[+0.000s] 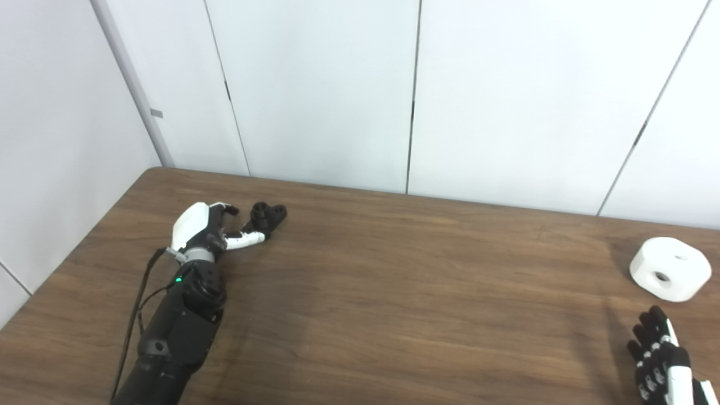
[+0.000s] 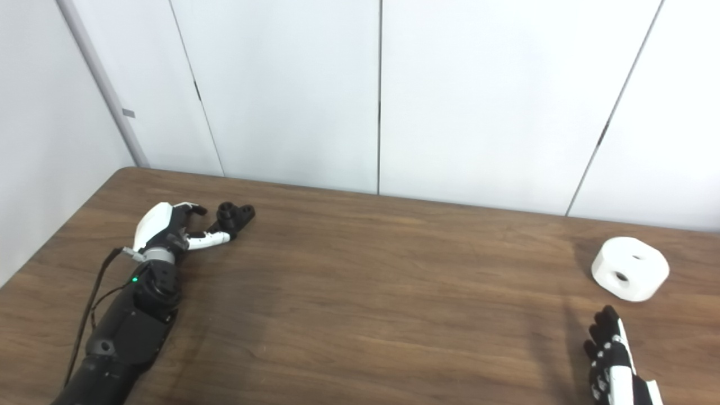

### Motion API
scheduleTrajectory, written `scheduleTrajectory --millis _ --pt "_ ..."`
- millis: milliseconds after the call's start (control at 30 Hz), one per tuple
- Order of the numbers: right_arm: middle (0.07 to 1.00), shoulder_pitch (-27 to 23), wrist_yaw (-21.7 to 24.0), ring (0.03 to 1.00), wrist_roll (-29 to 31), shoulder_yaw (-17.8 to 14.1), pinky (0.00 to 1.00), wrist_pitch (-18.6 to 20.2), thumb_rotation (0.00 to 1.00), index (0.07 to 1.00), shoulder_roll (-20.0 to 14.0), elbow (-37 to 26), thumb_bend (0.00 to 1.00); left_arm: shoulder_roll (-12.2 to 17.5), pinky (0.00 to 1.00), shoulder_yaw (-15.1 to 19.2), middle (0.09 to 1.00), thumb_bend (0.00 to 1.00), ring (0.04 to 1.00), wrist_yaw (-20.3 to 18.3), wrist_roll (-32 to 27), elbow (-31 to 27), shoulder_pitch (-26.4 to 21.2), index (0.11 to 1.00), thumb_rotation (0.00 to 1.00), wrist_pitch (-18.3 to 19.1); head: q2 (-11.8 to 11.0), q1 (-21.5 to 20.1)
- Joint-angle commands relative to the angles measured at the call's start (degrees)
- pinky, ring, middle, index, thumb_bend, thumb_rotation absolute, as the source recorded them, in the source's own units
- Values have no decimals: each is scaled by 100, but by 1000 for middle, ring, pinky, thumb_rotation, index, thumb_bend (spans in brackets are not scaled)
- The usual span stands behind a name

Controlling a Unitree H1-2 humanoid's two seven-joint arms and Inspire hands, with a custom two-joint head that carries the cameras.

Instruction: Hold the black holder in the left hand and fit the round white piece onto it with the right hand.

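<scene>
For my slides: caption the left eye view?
Left hand reaches the black holder; open right hand waits near the round white piece.

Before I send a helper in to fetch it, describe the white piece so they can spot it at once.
Start at the brown wooden table and go to its far right side. There, just beyond the right hand, which rests apart from it, lies the white piece. It is a thick round puck with holes in it, the only white object lying on the table.

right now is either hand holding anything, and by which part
Nothing is lifted. The left hand lies on the table, fingers open around the near end of the black holder; whether it grips cannot be told. The right hand is open, short of the round white piece.
</scene>
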Motion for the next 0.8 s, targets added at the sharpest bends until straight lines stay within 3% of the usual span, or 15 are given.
scheduleTrajectory --millis 0,400,767 --pt "1000 50 -30 1000 -7 41 1000 -13 1000 1000 47 -93 511 151 1000 -46 894 851 963 78 68 -77 -282 753 356 -53 0 3" --pt "1000 49 -90 1000 -58 87 1000 -6 1000 1000 25 -123 517 173 1000 -272 894 828 971 129 51 64 -308 741 365 -127 20 -7" --pt "1000 59 -78 1000 5 101 1000 -53 1000 1000 35 -105 500 175 1000 -232 890 814 958 197 23 103 -262 714 322 -79 49 -22"
